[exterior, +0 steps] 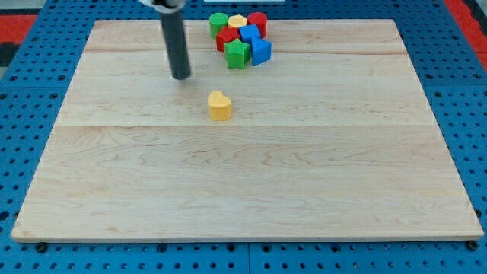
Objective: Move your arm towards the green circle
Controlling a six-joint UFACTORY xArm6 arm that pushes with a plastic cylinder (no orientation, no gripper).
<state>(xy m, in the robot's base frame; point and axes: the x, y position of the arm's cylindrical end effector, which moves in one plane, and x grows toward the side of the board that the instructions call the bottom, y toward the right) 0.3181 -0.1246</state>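
Camera view, 1 frame. Wooden board (243,175) lies on a blue pegboard surface (30,76) and fills most of the picture.

Dark rod comes down from the view's top, left of centre. My tip (181,77) sits on the board in its upper-left part. No jaws on this arm: the rod ends plain, holds nothing, and touches no block.

Green circle (218,23): a green cylinder at the top-left corner of a tight cluster of blocks near the board's top edge, up and to the right of my tip, with bare wood between them.

Rest of the cluster, 7 blocks in all, packed touching or nearly so:
- yellow block (237,20), just right of the green circle; shape unclear
- red cylinder (257,22), at the top-right corner
- red block (225,39), just below the green circle; shape unclear
- blue block (249,33), in the middle; shape partly hidden
- green star (237,54), at the bottom-left of the cluster, the member nearest my tip
- blue triangle (261,52), just right of the green star

Yellow heart (220,106) stands alone, below the cluster, down and to the right of my tip, near it but apart.
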